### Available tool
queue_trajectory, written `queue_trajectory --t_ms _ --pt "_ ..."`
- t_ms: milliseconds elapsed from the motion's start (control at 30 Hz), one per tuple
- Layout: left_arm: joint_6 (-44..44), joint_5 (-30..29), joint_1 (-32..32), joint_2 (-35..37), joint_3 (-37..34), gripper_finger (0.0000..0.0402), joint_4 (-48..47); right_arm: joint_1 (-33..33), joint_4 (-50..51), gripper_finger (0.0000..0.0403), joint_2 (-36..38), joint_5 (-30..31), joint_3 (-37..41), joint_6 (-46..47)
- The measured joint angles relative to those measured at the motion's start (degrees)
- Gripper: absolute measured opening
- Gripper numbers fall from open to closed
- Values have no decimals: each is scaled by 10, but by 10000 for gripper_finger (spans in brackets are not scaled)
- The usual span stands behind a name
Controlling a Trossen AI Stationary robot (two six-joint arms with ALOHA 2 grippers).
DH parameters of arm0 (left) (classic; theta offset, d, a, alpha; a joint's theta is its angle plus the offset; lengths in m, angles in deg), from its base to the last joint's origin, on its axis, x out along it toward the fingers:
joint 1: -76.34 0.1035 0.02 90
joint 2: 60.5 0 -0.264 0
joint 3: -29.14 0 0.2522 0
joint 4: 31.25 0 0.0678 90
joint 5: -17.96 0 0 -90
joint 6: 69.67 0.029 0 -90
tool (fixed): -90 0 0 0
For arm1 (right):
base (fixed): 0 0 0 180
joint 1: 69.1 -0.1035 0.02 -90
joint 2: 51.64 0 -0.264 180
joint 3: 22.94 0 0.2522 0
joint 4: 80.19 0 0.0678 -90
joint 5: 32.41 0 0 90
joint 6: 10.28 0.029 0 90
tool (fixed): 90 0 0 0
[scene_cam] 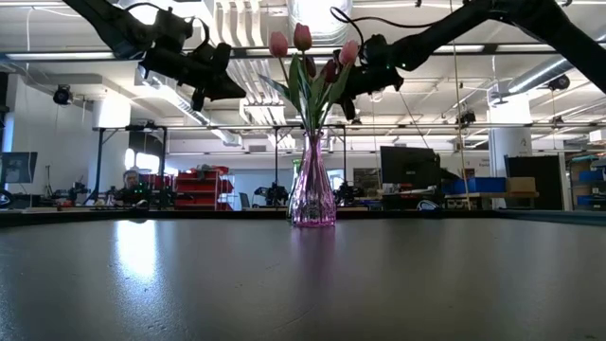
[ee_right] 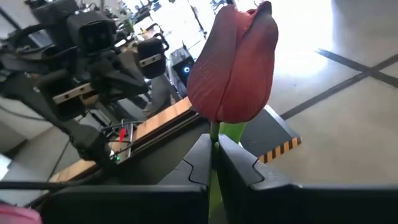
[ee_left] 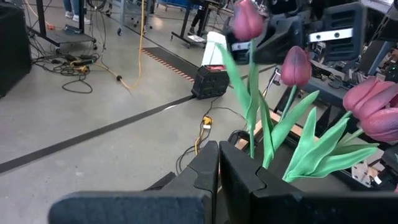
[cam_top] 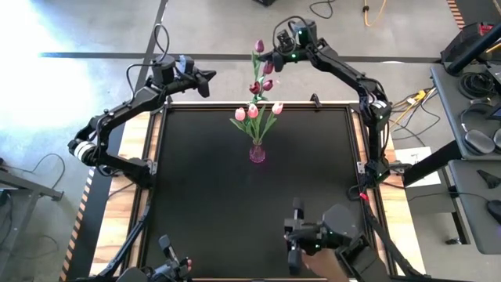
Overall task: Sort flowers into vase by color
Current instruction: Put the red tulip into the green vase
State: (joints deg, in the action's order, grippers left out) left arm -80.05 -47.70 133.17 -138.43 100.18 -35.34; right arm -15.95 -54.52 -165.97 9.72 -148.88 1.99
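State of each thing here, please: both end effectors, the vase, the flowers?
Left end effector: shut, empty, raised in the air.
Right end effector: shut on the stem of a maroon tulip.
Vase: upright on the table.
Pink tulips: standing in the vase.

Pink tulips (cam_top: 252, 111) are stood upright in a pink glass vase (cam_top: 257, 152); dark red tulips (cam_top: 267, 76) are seen raised behind them.

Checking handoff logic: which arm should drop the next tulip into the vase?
Right. Its gripper is shut on a dark red tulip stem, near the pink vase. The left gripper holds nothing, off the table's far edge.
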Motion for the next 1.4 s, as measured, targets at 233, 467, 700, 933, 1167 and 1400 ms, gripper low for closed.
queue_trajectory --t_ms 233,467,700,933,1167,1400 --pt "0 0 -1 0 0 0 -4 -8 -3 12 25 -10 0 -61" --pt "4 0 -1 0 -1 0 -5 -18 9 13 26 -32 1 -107" --pt "4 0 -1 0 -1 0 -8 -26 15 16 26 -31 2 -122" --pt "5 0 -1 0 -1 0 -8 -30 22 59 26 -30 2 -124" --pt "8 0 -2 0 -1 0 -9 -39 62 70 31 -31 2 -161" --pt "8 0 -6 0 -1 0 -11 -55 101 85 38 -30 -15 -189"
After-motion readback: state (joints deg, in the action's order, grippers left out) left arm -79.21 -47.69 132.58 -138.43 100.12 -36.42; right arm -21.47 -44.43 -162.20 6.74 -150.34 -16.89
